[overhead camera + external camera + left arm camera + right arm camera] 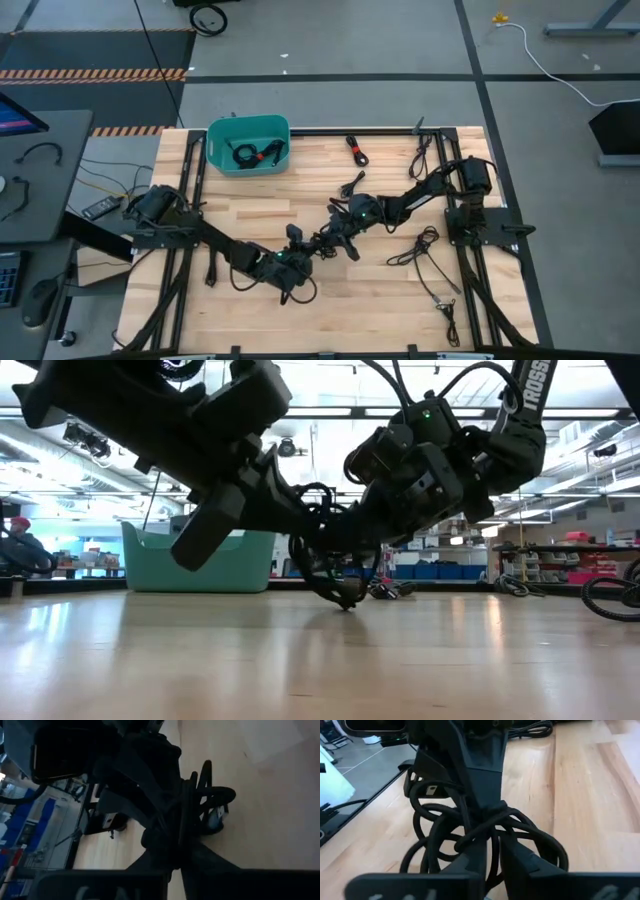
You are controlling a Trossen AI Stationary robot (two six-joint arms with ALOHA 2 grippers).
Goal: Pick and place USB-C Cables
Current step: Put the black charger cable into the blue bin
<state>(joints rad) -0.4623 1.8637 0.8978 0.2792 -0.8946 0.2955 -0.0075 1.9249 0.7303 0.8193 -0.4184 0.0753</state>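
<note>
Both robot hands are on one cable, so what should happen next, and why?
Probably the right end effector should let go and back off. Both grip the same coiled cable mid-table, and the left end effector looks shut on it, ready to carry it to the bin.

Left arm: reaches from 9 o'clock toward table centre; left gripper (312, 247) closed.
Right arm: reaches from 3 o'clock; right gripper (335, 238) meets it.

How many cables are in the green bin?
1 that I can see: a black cable with a red tie, lying inside the bin at the table's far left corner. More could be hidden underneath it.
</note>
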